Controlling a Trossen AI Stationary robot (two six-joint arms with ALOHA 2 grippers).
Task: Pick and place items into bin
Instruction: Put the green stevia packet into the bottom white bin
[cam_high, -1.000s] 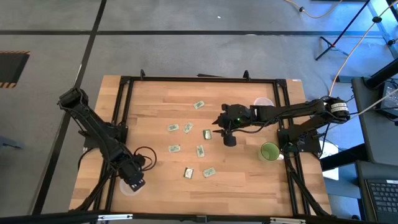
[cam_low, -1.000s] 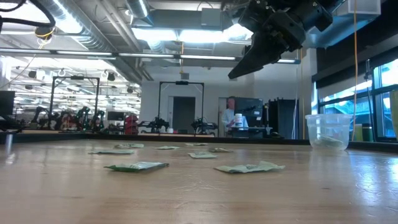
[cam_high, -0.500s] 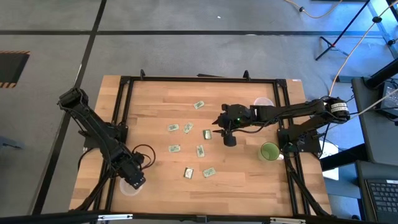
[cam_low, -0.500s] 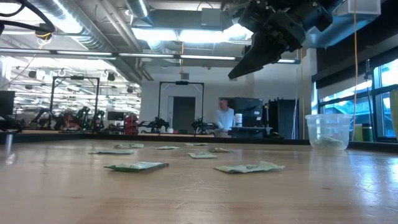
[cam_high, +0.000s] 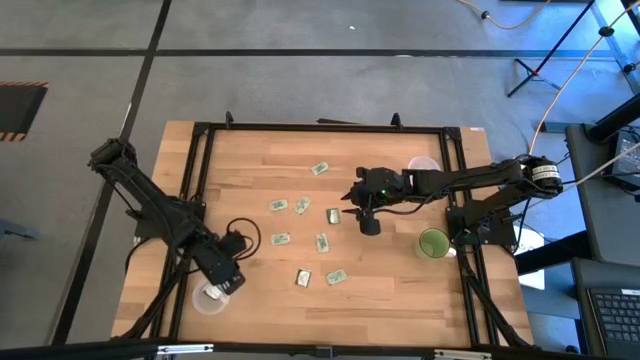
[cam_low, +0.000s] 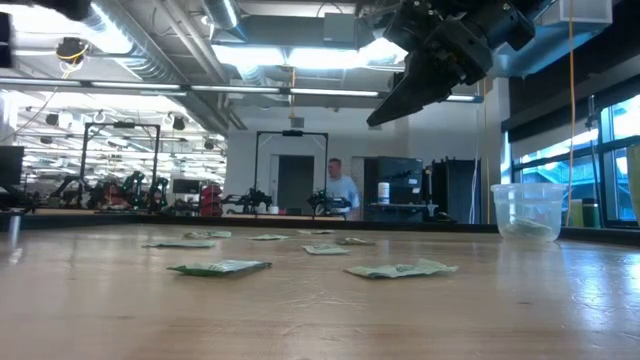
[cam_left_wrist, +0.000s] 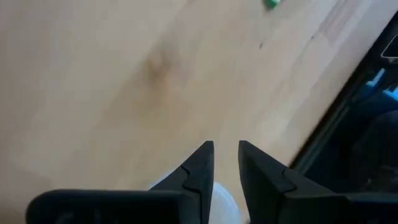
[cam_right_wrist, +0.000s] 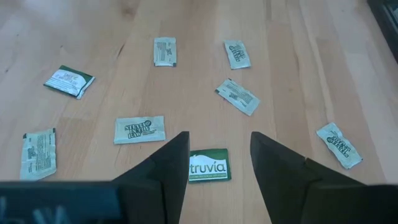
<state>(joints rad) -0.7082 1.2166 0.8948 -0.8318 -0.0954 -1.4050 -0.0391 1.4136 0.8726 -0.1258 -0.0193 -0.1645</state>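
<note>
Several small flat packets, pale green and white, lie scattered on the wooden table's middle (cam_high: 302, 206), and show in the right wrist view (cam_right_wrist: 140, 129). A dark green packet (cam_right_wrist: 209, 165) lies flat just below my right gripper (cam_right_wrist: 219, 140), which hangs open above the table's middle (cam_high: 369, 227), high in the low view (cam_low: 378, 115). My left gripper (cam_high: 230, 284) hovers near the table's near left corner, beside a white cup (cam_high: 207, 298). Its fingers (cam_left_wrist: 225, 158) stand a narrow gap apart with nothing between them.
A green cup (cam_high: 433, 243) stands near the right edge, a clear plastic cup (cam_low: 527, 210) at the far right. Black frame rails (cam_high: 200, 200) run along the table's sides. Bare wood lies along the far and near edges. A person walks in the room behind.
My left gripper has moved from over the white cup toward the table's right and a little toward its far edge. My right arm has kept still. The person in the room behind has walked toward the left.
</note>
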